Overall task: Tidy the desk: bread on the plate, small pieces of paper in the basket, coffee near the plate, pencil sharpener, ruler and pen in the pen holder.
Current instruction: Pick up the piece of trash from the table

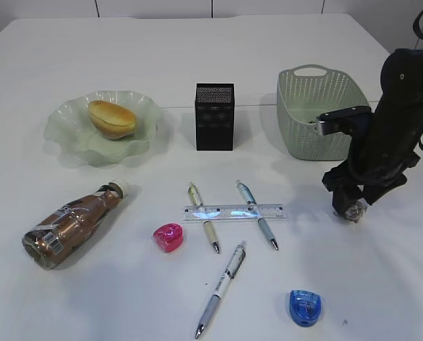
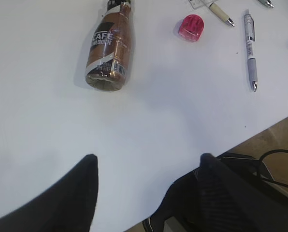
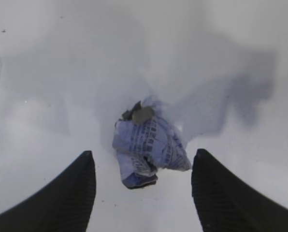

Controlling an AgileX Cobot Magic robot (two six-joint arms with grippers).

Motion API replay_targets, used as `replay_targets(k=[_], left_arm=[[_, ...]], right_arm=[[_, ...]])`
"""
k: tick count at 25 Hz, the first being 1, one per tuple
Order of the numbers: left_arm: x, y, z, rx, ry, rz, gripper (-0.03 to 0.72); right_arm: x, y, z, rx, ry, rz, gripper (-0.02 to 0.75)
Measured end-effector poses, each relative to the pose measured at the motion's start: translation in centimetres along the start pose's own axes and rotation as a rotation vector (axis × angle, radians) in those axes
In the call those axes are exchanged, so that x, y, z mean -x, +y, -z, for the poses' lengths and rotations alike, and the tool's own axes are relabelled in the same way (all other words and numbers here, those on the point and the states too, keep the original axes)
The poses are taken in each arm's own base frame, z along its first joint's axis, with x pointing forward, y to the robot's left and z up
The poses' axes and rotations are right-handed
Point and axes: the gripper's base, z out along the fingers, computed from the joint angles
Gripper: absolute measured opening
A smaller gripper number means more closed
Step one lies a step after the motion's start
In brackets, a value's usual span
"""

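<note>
The right tool [image 3: 141, 191] hangs spread over the crumpled paper [image 3: 149, 145] on the surface [image 1: 382, 284], near the basket [image 1: 318, 114]. Lower squarely, pinch its middle; it seems untouched.

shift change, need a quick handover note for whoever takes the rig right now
Left pincer: open, empty, near the desk edge.
Right pincer: open over a crumpled paper on the desk, not gripping it.
Done: bread on the plate.
Left: paper into the basket; coffee, lying down, to the plate; ruler, three pens, pink sharpener and blue sharpener into the pen holder.
</note>
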Motion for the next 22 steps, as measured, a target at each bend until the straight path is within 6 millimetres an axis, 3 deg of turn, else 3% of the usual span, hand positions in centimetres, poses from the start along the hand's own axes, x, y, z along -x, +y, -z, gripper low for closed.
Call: replay_targets(k=[10, 22], left_arm=[[0.0, 0.0, 0.0, 0.000, 0.002, 0.000, 0.456], [0.0, 0.0, 0.0, 0.001, 0.004, -0.001, 0.456]], right_arm=[[0.3, -0.1, 0.0, -0.009, -0.029, 0.003, 0.499], [0.2, -0.1, -1.5, -0.004, 0.001, 0.004, 0.500]])
